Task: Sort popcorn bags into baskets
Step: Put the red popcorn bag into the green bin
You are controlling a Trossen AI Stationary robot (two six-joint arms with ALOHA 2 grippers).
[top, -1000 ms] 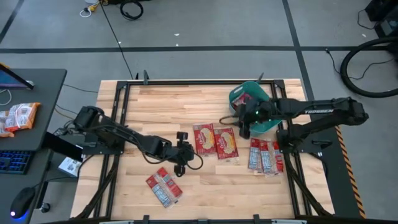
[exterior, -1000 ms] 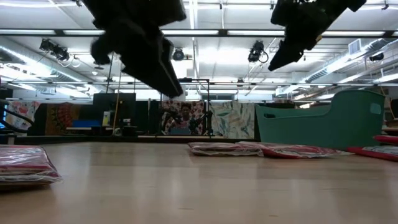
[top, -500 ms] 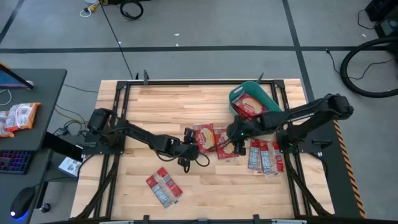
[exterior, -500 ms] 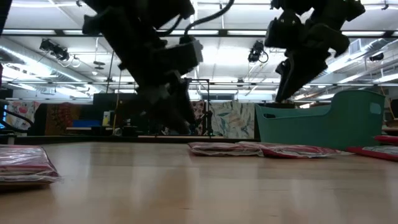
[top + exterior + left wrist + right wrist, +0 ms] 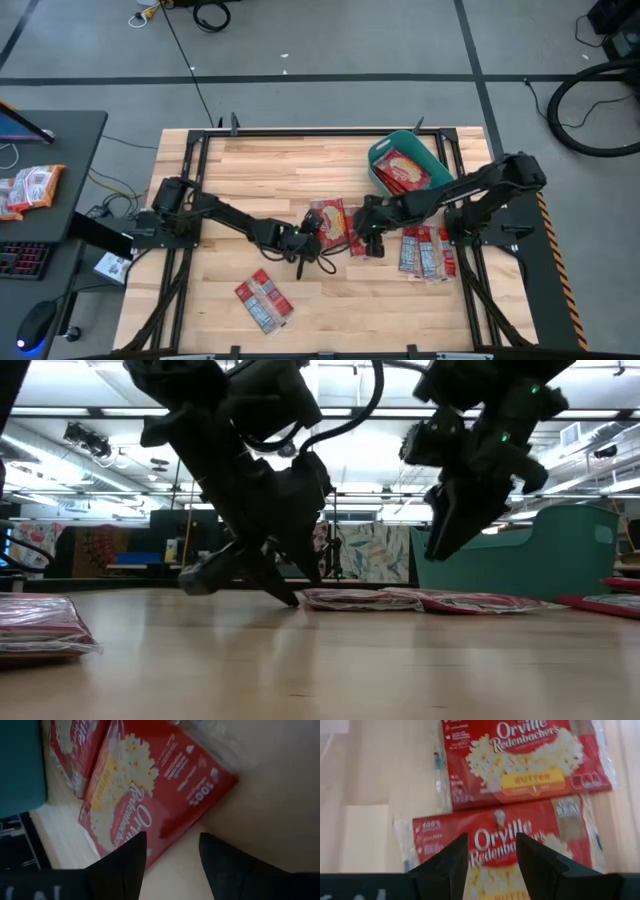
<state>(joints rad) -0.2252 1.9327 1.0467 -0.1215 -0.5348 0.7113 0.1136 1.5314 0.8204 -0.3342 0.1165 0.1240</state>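
From above, the table (image 5: 250, 170) carries the red bags in three clusters: a pair side by side at the middle (image 5: 345, 227), a row near the right edge (image 5: 424, 250), and a small stack toward the near left (image 5: 264, 299). The teal basket (image 5: 379, 153) sits at the far right corner with bags lying inside. The left claw (image 5: 311, 237) reaches in low to the left edge of the middle pair, and the right claw (image 5: 370, 238) hangs over that pair's right-hand bag.

At table height, the left claw (image 5: 268, 582) has its tips down close to the wood, just beside the flat middle bags (image 5: 420, 600). The right claw (image 5: 447, 538) hovers above them, with the basket (image 5: 520, 555) behind. Another stack (image 5: 40, 625) lies at the near left, and one more bag edge (image 5: 600, 604) shows at the far right.

From the left wrist, its two fingers (image 5: 225, 865) are spread apart, pointed at the corner of a bag (image 5: 150, 800), pinching nothing; a second bag (image 5: 75, 745) lies beyond it, next to a teal patch.

From the right wrist, the fingers (image 5: 537, 857) are likewise spread, poised over a bag (image 5: 505, 842) without touching it; its neighbour (image 5: 520, 757) lies just beside it.
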